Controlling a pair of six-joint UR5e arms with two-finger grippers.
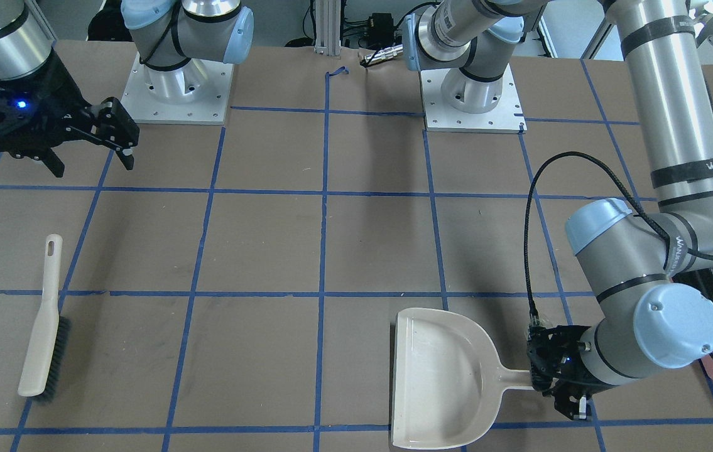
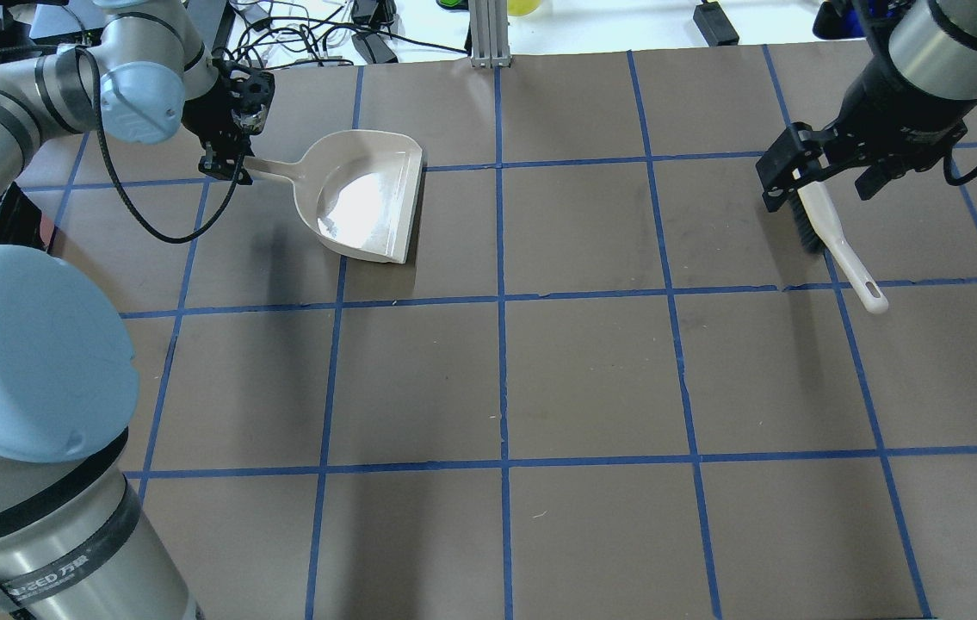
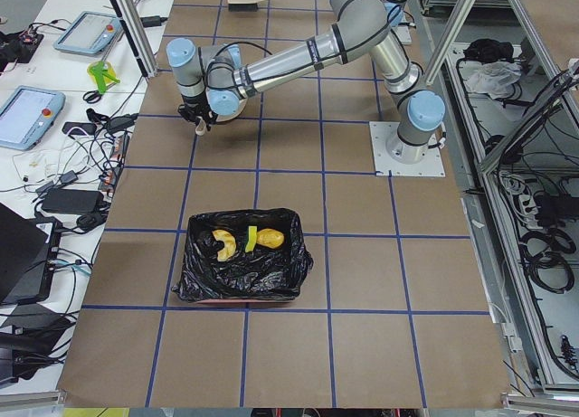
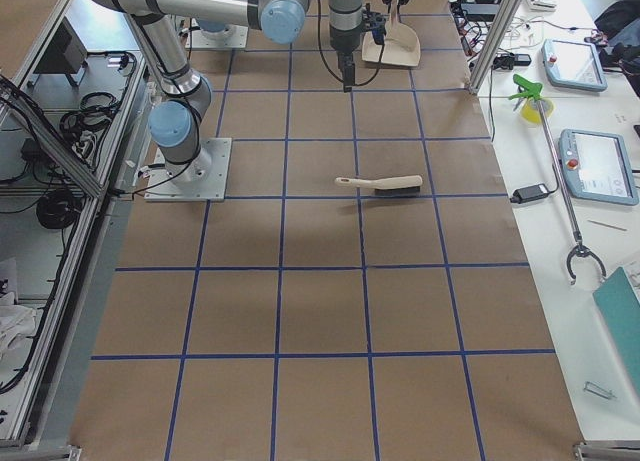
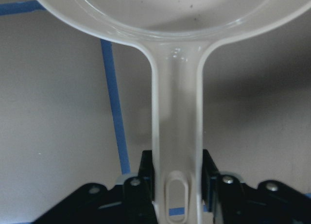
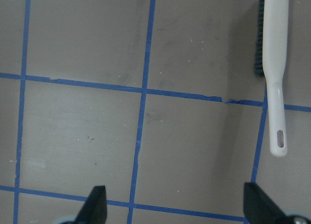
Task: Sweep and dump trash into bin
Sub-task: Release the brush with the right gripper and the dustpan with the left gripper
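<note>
At lower right of the front-facing view, left gripper clamped on dustpan handle. At upper left, right gripper spread wide, empty, with brush lower in frame. Trash inside bin, centre of left-side view. Likely hazard: dustpan dragged or flipped if withdrawn before unclamping.

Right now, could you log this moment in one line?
left pincer shut on dustpan; right pincer open, empty; brush on table; trash in bin

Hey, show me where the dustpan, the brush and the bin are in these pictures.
dustpan (image 1: 441, 376), front-facing view, middle of its scoop.
brush (image 1: 42, 339), front-facing view, beige back beside the bristles.
bin (image 3: 237, 283), exterior left view, near wall of black liner.
</note>
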